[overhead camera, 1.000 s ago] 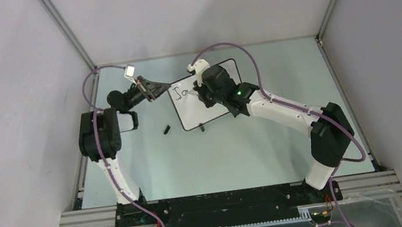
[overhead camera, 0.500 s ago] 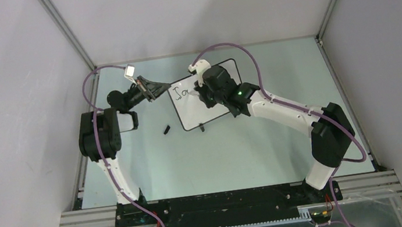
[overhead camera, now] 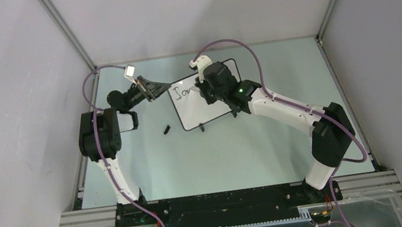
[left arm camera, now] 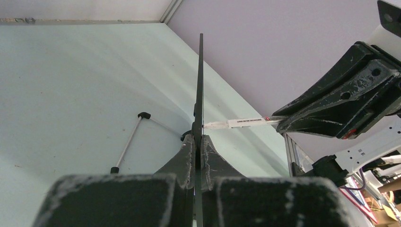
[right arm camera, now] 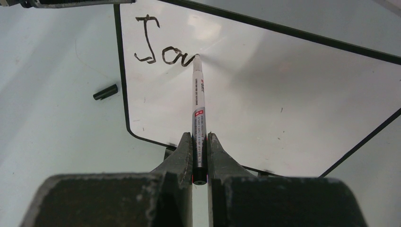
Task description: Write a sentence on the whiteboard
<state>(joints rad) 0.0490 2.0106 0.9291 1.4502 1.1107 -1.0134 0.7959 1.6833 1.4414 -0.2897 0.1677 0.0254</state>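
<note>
The whiteboard (overhead camera: 205, 111) lies at the back middle of the table, with a thin black frame. My left gripper (overhead camera: 155, 89) is shut on its left edge; in the left wrist view the board (left arm camera: 200, 80) stands edge-on between the fingers (left arm camera: 187, 153). My right gripper (overhead camera: 208, 91) is shut on a white marker pen (right arm camera: 198, 106), whose tip touches the board (right arm camera: 283, 94). The sentence (right arm camera: 163, 49) reads "Jo" plus a partial stroke at the board's top left. The pen (left arm camera: 241, 123) also shows in the left wrist view, touching the board.
The black pen cap (overhead camera: 167, 130) lies on the table left of the board, also in the right wrist view (right arm camera: 105, 92). A thin rod foot (left arm camera: 126, 149) sticks out under the board. Grey walls and metal rails enclose the table.
The right gripper has moved slightly right with the pen, and the writing has grown by a stroke after "Jo". The left arm has not moved.
</note>
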